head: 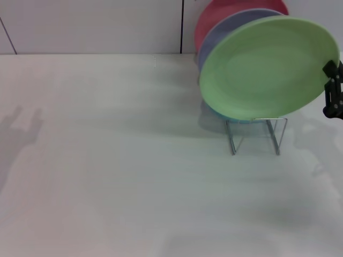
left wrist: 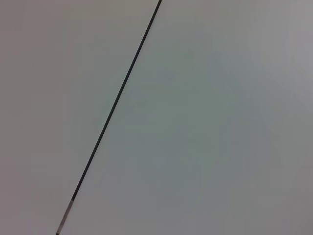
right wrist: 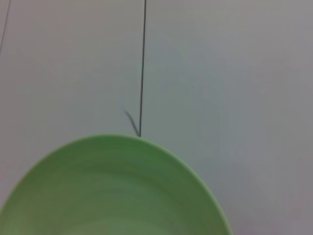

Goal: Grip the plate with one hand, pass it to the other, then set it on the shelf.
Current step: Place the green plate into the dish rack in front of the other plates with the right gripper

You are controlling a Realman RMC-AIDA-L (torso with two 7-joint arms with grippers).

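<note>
The light-green plate [head: 268,67] is held tilted on edge just above the front of the shelf [head: 256,135], a small silver wire rack at the right of the table. Its back leans toward the lavender plate. My right gripper [head: 332,88] shows as black parts at the head view's right edge, closed on the plate's right rim. In the right wrist view the plate [right wrist: 112,191] fills the lower part, and no fingers show there. The left gripper is out of view. Only its shadow falls on the table at the far left.
Behind the green plate in the rack stand a lavender plate [head: 228,31] and a red plate [head: 214,13]. A sliver of turquoise [head: 213,112] shows below them. A white wall [head: 91,24] rises right behind the table. The left wrist view shows only a pale surface with a dark seam [left wrist: 117,98].
</note>
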